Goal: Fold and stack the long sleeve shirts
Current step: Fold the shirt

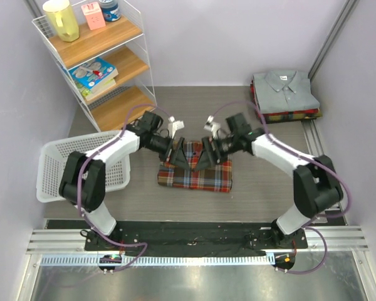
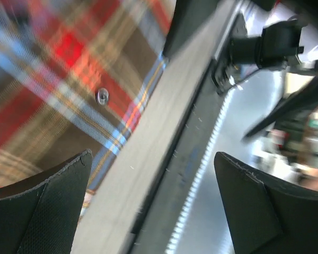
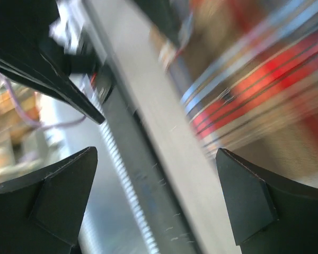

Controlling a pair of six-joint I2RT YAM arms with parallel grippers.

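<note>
"Are the hands holding the plaid shirt [image 1: 197, 177]?"

"No. The left hand [image 1: 178, 155] and the right hand [image 1: 204, 155] both have their fingers wide apart, with nothing in them."

"Where is the shirt?"

"It lies folded small in the middle of the counter [image 1: 250, 194]. The hands hang side by side over its middle, the left one over the left part and the right one over the right. About half of the shirt lies on the near side of them."

"What comes next?"

"I think it goes on the pile [image 1: 288, 115] in the far right corner, on top of the grey shirt [image 1: 284, 89]. That's well apart from here."

"How do they do it well?"

"Each hand should go down at one side and pinch all the layers. Then they should lift together, flat, so the fold doesn't fall open, and set it down straight."
</note>
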